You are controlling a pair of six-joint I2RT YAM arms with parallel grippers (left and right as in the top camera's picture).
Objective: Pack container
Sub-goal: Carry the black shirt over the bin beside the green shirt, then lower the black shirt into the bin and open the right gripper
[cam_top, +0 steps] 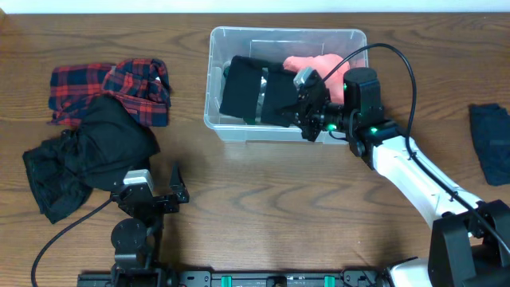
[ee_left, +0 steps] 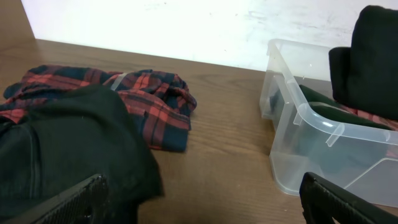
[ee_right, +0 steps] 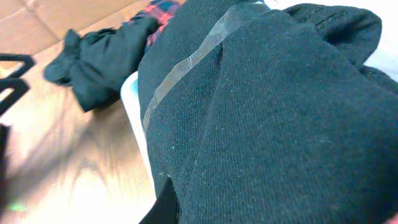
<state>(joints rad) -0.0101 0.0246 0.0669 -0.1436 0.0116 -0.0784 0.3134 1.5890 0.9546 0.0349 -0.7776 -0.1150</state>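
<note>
The clear plastic container (cam_top: pixel 219 76) stands at the back middle of the table and also shows in the left wrist view (ee_left: pixel 311 118). A black garment (cam_top: pixel 251 88) hangs over its front part, with a pink cloth (cam_top: pixel 315 65) to its right. My right gripper (cam_top: pixel 307 112) is at the container's front right rim, shut on the black garment, which fills the right wrist view (ee_right: pixel 267 124). My left gripper (cam_top: pixel 163 195) is open and empty near the table's front, its fingers (ee_left: pixel 199 199) wide apart above bare wood.
A black garment pile (cam_top: pixel 88 151) and a red plaid shirt (cam_top: pixel 111 84) lie at the left. A dark blue cloth (cam_top: pixel 490 139) lies at the far right edge. Cables run from both arms.
</note>
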